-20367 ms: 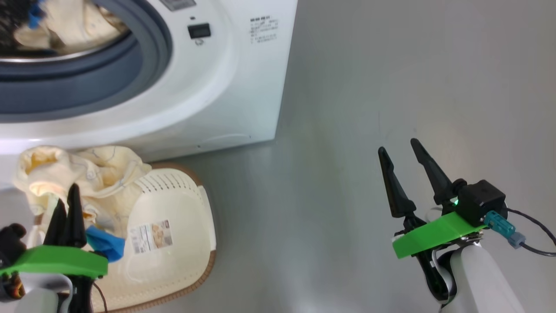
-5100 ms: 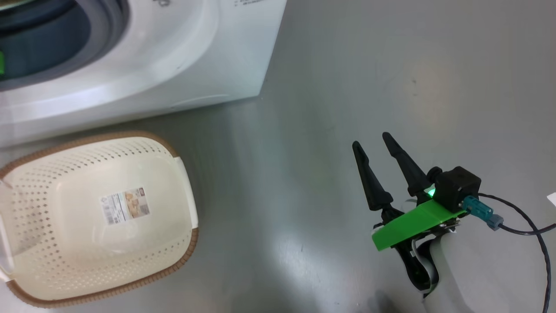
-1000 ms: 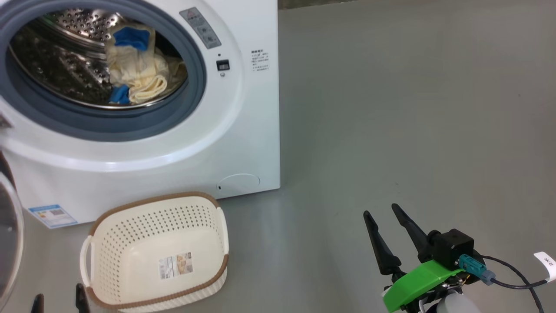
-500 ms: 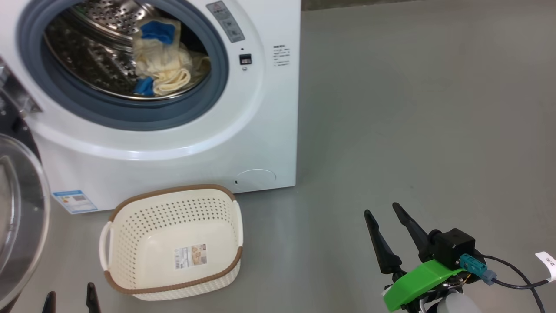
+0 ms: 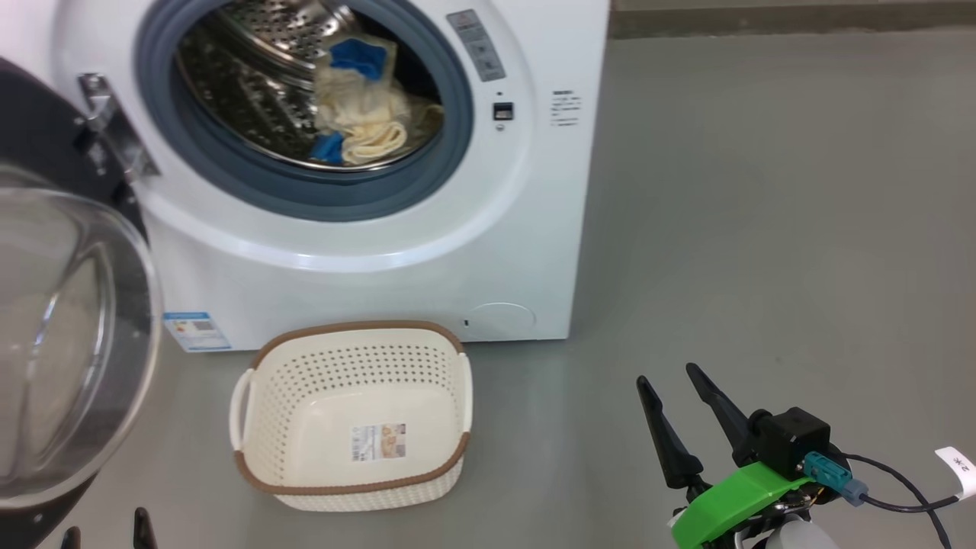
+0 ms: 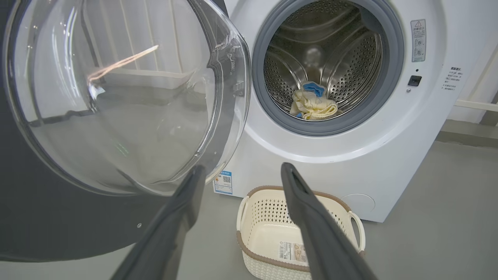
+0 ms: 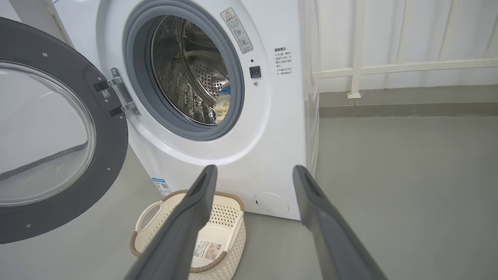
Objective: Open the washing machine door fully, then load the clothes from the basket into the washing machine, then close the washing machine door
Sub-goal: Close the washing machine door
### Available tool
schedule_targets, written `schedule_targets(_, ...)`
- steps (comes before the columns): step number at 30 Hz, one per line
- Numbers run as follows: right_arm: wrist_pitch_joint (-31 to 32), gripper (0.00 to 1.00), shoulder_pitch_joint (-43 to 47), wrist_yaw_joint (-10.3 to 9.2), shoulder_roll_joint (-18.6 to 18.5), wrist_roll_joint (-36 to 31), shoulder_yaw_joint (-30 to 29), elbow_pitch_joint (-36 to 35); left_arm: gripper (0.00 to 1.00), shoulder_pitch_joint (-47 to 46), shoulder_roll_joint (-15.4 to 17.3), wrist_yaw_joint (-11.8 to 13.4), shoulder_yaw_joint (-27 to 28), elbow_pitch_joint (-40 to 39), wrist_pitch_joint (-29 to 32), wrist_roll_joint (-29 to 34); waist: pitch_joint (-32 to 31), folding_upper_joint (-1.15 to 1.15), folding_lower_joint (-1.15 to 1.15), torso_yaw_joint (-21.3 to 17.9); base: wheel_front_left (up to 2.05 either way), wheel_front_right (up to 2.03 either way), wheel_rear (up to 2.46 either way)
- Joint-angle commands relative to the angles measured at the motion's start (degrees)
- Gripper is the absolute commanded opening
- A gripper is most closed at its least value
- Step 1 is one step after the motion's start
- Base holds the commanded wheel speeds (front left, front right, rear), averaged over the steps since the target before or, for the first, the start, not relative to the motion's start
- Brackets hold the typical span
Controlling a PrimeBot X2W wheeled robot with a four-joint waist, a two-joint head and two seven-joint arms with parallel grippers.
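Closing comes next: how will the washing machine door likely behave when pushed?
The washing machine door is probably rigid and should swing on its metal hinge rather than flex. Its bulging glass bowl looks smooth, so pushes may slip; the black rim seems safer.

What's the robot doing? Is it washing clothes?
It's doing the laundry. The clothes already lie inside the washing machine, and the basket in front of it is empty. The round door hangs wide open on the robot's left. The left pincer and the right pincer are both open and hold nothing. Closing the door is the step left to do.
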Motion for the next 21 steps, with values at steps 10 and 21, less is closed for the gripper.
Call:
schedule_targets(10,-0.3,1.00,0.5,0.16,0.3,0.8,2.2,-1.1,1.00,0.4,0.3,0.3,2.7,-0.3,-0.3,-1.5,-2.1,0.00,0.00,8.0,0.00,0.00,0.00)
schedule_targets(21,-0.3,1.00,1.0,0.16,0.3,0.3,2.9,-0.9,1.00,2.3,0.3,2.3,1.9,0.7,-0.3,-3.0,-3.4,0.00,0.00,15.8,0.00,0.00,0.00)
